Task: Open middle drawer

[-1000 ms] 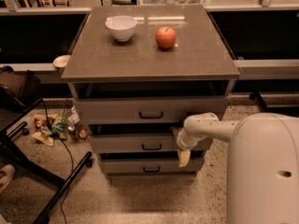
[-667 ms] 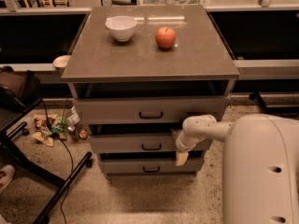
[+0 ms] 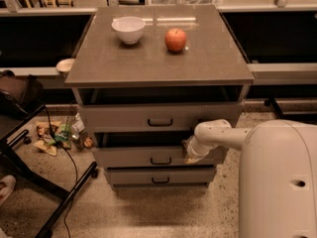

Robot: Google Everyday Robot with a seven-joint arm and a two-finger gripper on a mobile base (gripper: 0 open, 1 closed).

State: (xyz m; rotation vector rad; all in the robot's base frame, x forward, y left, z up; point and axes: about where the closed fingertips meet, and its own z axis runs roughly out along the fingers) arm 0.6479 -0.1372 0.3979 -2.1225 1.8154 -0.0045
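The middle drawer (image 3: 148, 157) is the second grey front of the cabinet, with a small dark loop handle (image 3: 161, 160) at its centre. It stands out a little from the cabinet, with a dark gap above its front. My gripper (image 3: 190, 153) is at the end of the white arm, against the right part of this drawer's front, to the right of the handle. The top drawer (image 3: 143, 117) and the bottom drawer (image 3: 160, 176) look shut.
A white bowl (image 3: 128, 29) and a red apple (image 3: 175, 39) sit on the cabinet top (image 3: 213, 58). My white body (image 3: 277, 182) fills the lower right. A dark chair frame (image 3: 29, 177), a cable and litter (image 3: 57, 135) lie on the floor at left.
My arm and body have shifted slightly left. The middle drawer front sits a little lower in view, with a wider dark gap above it.
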